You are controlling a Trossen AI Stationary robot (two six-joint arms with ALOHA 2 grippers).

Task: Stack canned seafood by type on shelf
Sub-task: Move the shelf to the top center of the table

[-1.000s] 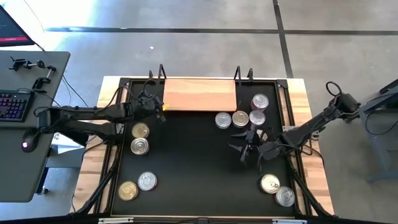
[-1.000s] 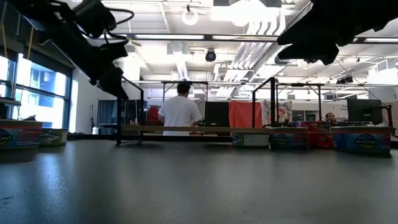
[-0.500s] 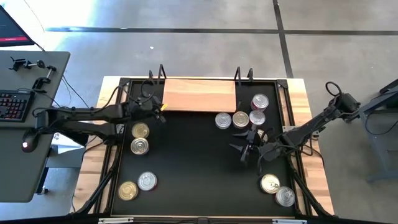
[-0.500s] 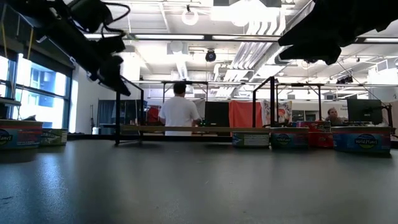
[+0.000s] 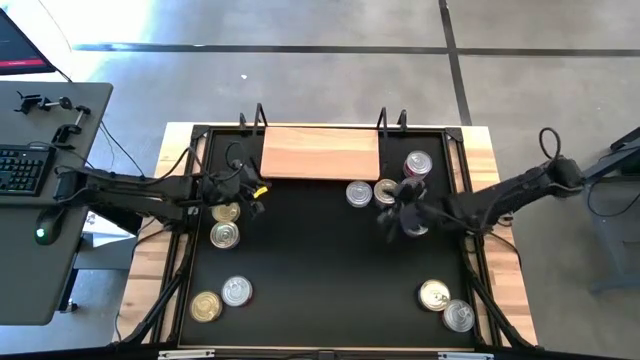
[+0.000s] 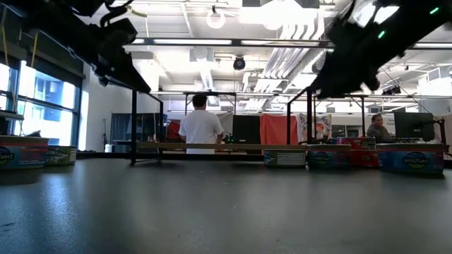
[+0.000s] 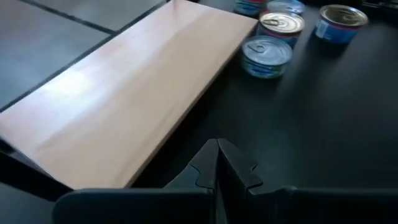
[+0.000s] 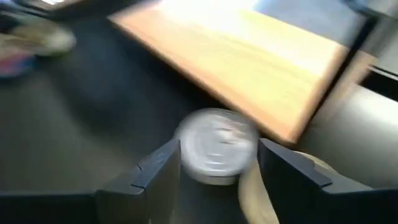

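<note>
Silver-lidded can (image 8: 216, 147) beyond right gripper (image 8: 217, 171) fingers.

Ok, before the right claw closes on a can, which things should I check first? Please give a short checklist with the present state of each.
1. Right claw open: ok.
2. Silver-lidded can between its fingers: not yet, it is beyond and below them.
3. Fingers touching that can: no, they are still above it.
4. Shelf has free room: ok, no can on it.
5. Gold-lidded can clear of the fingers: ok, it sits below them.
6. Left claw out of the way: ok, shut, near the shelf's left end.
</note>
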